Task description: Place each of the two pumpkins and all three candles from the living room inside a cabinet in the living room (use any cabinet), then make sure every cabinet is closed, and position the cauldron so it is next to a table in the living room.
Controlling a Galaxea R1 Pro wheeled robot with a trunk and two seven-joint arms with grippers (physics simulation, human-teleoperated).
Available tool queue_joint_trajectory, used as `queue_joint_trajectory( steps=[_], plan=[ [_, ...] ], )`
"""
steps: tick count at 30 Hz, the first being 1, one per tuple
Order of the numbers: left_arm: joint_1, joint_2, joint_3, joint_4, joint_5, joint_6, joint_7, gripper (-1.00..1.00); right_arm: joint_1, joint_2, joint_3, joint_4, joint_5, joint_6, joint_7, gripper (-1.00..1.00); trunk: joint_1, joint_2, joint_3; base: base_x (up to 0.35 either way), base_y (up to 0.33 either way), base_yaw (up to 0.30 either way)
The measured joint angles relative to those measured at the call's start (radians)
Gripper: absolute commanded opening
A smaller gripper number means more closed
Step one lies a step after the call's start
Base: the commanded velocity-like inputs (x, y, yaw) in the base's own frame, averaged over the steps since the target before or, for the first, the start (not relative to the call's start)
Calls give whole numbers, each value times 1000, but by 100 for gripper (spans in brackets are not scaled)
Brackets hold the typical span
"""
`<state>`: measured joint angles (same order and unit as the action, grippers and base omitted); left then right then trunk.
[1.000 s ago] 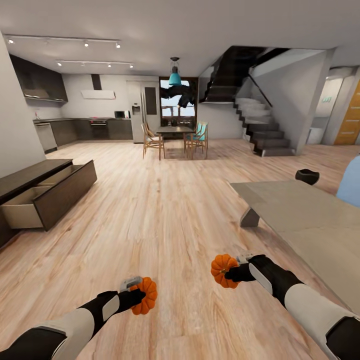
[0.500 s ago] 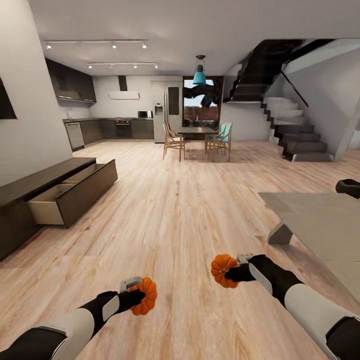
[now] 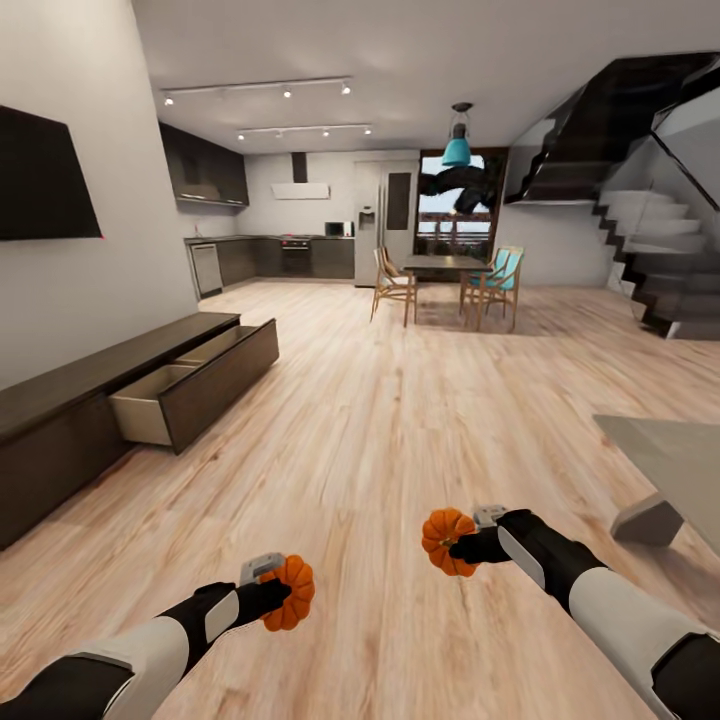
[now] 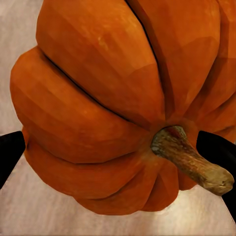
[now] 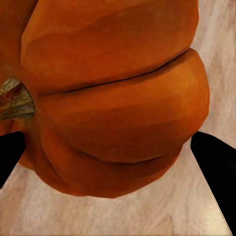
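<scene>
From the head camera I am carrying a pumpkin in each claw, low over the wood floor. The left claw [image 3: 278, 590] is pinching the left pumpkin [image 3: 290, 592]; the right claw [image 3: 462, 546] is pinching the right pumpkin [image 3: 447, 541]. The cabinet [image 3: 70, 420] is running along the left wall under a dark screen [image 3: 45, 178], with one drawer [image 3: 195, 385] pulled open and looking empty from here. A corner of the table [image 3: 665, 455] is showing at the right edge, well apart from the cabinet.

In the left wrist camera, the left pumpkin [image 4: 113, 103] is sitting between the dark fingertips [image 4: 10, 152], stem pointing toward the lens.

In the right wrist camera, the right pumpkin [image 5: 108, 98] is likewise clamped between the fingertips [image 5: 216, 172].

I judge I am in the transport step. Next I need to roll closer to the open drawer, bring one arm over it, and release inside.
</scene>
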<state>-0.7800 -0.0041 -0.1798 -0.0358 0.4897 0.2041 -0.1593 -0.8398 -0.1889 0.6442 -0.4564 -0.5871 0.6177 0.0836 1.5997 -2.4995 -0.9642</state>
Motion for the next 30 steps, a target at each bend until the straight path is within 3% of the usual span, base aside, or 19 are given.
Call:
queue_joint_trajectory(
  steps=[7,9,10,12,18,30],
  plan=[
    [0,0,0,0,0,0,6,-100,0,0,0,0,0,0,-1,-100,0,0,0,275,0,291],
    [0,0,-2,0,0,-1,45,-100,0,0,0,0,1,0,-2,-100,0,0,0,50,0,291],
    [0,-2,-3,-1,3,-1,115,-100,0,0,0,0,1,0,-2,-100,1,0,-1,11,0,291],
    [0,-3,4,-2,12,1,130,-100,0,0,0,0,0,0,-2,-100,1,0,-1,41,0,291],
    [0,-4,4,-1,13,0,139,-100,0,0,0,0,-1,0,-2,-100,0,0,-3,240,0,208],
    [0,-4,4,0,13,0,139,-100,0,0,0,-1,0,0,-1,-100,0,0,-3,331,0,6]
  ],
)
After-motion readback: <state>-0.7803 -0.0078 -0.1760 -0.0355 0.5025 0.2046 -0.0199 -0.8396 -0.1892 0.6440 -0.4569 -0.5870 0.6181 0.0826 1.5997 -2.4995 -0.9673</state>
